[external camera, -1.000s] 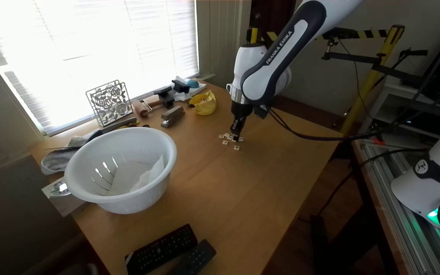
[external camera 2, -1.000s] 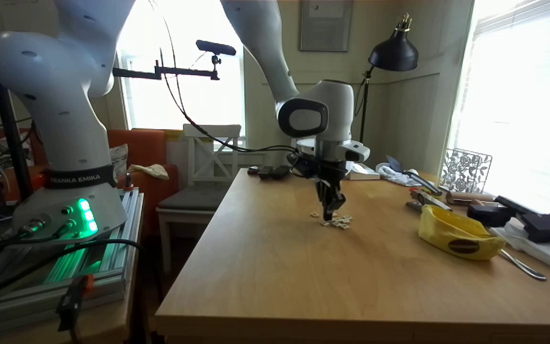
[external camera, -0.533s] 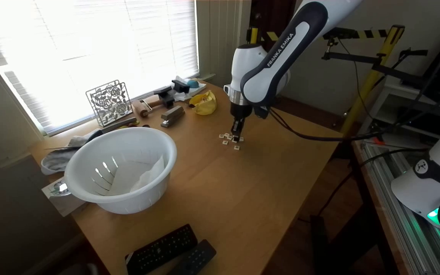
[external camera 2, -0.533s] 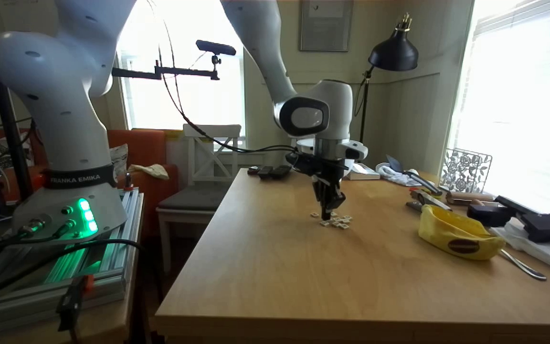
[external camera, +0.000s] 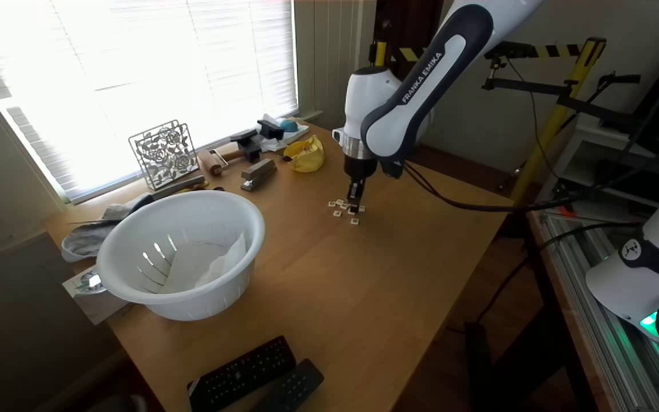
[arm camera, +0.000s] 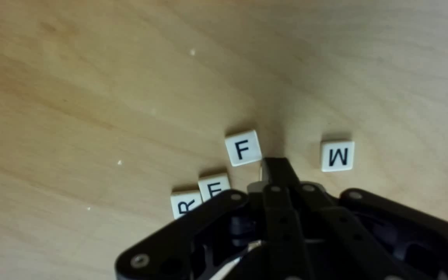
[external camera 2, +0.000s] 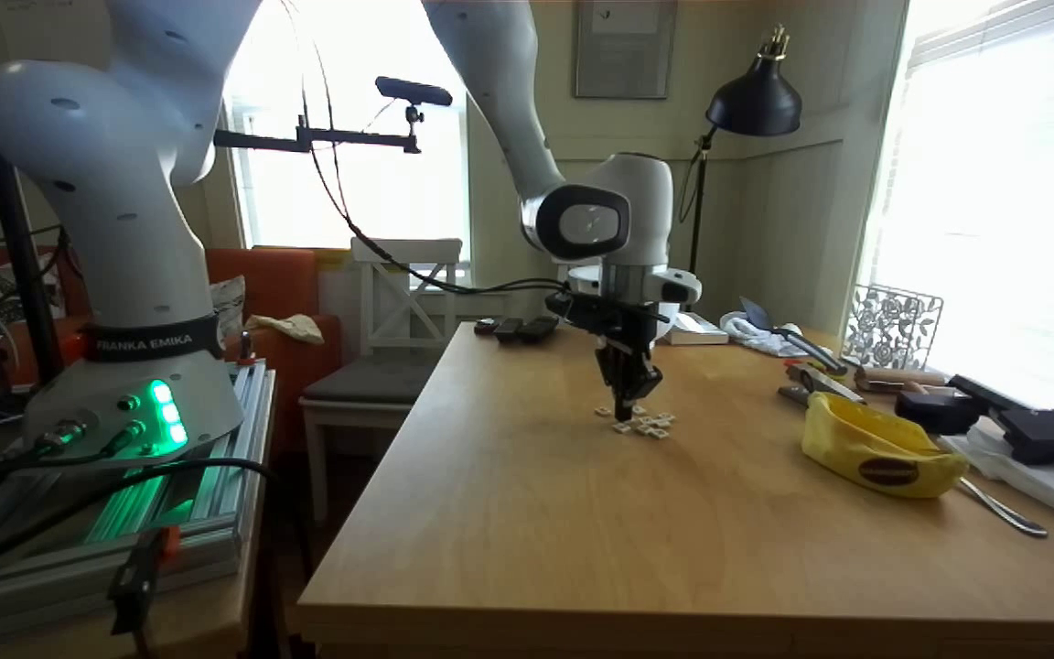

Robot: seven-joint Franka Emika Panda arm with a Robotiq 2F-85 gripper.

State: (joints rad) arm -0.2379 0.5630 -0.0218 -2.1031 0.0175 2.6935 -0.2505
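Only the wrist view makes tiles (arm camera: pixel 244 148) legible.

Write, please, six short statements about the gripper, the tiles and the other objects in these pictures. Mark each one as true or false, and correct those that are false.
1. The gripper is shut. True.
2. In the wrist view, the M tile lies left of the F tile. False: the M tile lies right of the F tile.
3. The bowl is upside down. False: the bowl stands with its opening up.
4. The pouch is yellow. True.
5. The lamp has a white shade. False: the lamp has a black shade.
6. In an exterior view, the stapler lies between the bowl and the pouch. True.
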